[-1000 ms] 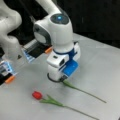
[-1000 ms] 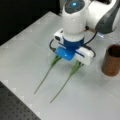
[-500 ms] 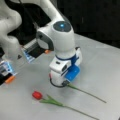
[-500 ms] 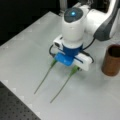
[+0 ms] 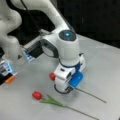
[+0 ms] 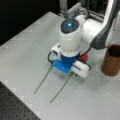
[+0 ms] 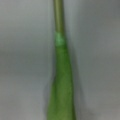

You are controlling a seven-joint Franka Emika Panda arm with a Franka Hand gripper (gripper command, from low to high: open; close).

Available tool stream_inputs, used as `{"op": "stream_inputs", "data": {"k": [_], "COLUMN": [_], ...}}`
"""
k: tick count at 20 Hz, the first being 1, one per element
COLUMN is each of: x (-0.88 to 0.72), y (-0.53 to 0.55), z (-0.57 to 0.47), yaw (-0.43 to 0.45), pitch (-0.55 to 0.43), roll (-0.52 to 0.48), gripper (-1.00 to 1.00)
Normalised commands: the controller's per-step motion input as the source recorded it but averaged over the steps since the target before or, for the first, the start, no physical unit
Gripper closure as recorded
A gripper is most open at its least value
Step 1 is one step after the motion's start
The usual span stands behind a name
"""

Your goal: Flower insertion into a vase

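Observation:
Two red-headed flowers lie on the grey table. My gripper [image 5: 63, 89] [image 6: 68, 70] is down low over the far flower, right above its stem [image 5: 91, 95] [image 6: 61, 87]. That flower's red bloom [image 5: 52, 76] [image 6: 84, 57] peeks out beside the hand. The wrist view is filled by a green stem and leaf [image 7: 61, 75] just below the camera; no fingers show there. The near flower [image 5: 37, 95] lies apart with its leaves [image 5: 51, 101], and its stem [image 6: 43, 80] shows too. The brown vase [image 6: 112, 60] stands upright at a front view's right, away from the gripper.
Blue and orange equipment [image 5: 8, 72] sits at a front view's left edge beside the arm's base. A black perforated board [image 6: 15, 107] borders the table at a front view's bottom left. A metal frame [image 6: 75, 10] stands behind the arm.
The gripper has come down from above the table onto the far flower's stem. Both flowers and the vase have stayed where they were.

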Motion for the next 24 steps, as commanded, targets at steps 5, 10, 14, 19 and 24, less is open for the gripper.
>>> {"op": "stream_inputs", "data": {"k": [5,10,14,19,24], "x": [0.27,0.21,0.16,0.16,0.18], "y": [0.02,0.01,0.02,0.05,0.05], "z": [-0.08,-0.03,-0.03,-0.08,-0.1], "yaw": [0.069,0.074,0.078,0.051,0.055], "pitch": [0.065,0.027,0.0,0.004,-0.011], "roll": [-0.011,-0.008,-0.005,-0.02,-0.022], "gripper": [-1.0,-1.0,1.0,1.0,1.0]}}
